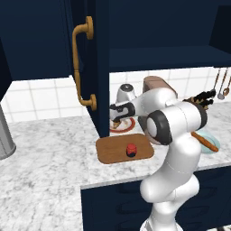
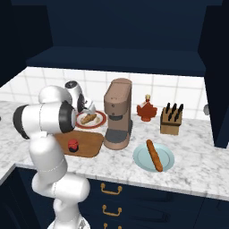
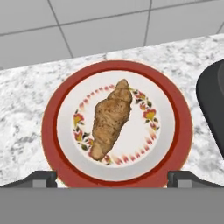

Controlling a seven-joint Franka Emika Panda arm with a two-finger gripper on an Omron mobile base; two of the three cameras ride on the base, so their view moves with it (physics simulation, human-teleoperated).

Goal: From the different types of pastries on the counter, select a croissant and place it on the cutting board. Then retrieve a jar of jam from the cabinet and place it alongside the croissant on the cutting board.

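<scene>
Above the red-rimmed plate (image 3: pixel 117 124) my gripper (image 3: pixel 112 178) hangs with its jaws spread wide and nothing between them. On that plate lies the croissant (image 3: pixel 110 119), at the back of the desk (image 1: pixel 45 153). Nearer me, the jar of jam (image 1: pixel 131 149) stands upright on the cutting board (image 1: pixel 113 151).

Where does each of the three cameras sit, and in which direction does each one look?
Left base view: behind the arm to its left, facing the open cabinet and cutting board; the white arm rises lower right.
Right base view: behind to its right, facing the counter; arm lower left.
Hand view: on the hand, looking down at the croissant on the plate; open finger tips at the bottom.
Shared: both base views show the jar of jam on the board.
</scene>
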